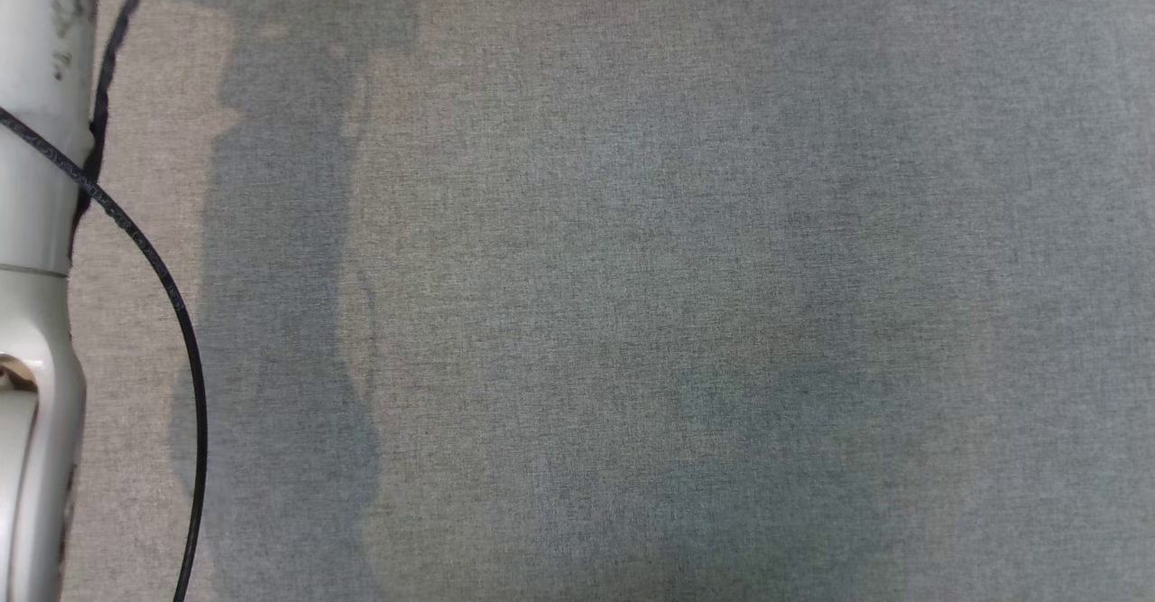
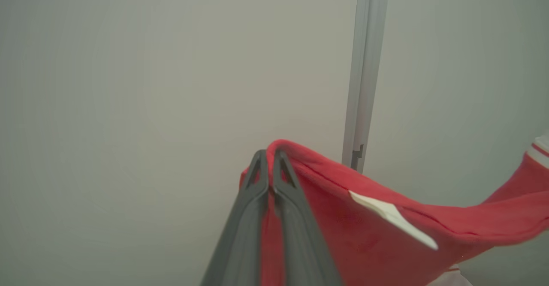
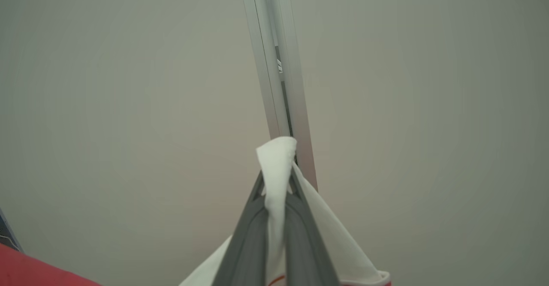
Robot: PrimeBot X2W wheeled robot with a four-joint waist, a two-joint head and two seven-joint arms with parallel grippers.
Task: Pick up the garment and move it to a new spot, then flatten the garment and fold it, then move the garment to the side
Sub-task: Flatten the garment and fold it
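- The left hand [image 2: 270, 156] is clenched on a red fold of the garment [image 2: 364, 234], close to a white label [image 2: 392, 219], so that end hangs from its fingers.
- The right hand [image 3: 277, 182] grips a white part of the garment, which pokes out past its tips. Two separate grips let the cloth spread.
- Both hands face a pale wall with a grey post [image 2: 364, 63], so the garment seems held up off the grey surface [image 1: 632, 268], probably for carrying to a new spot.
- A pale forearm [image 1: 36, 178] with a black cable [image 1: 171, 295] stands over the surface's left side.
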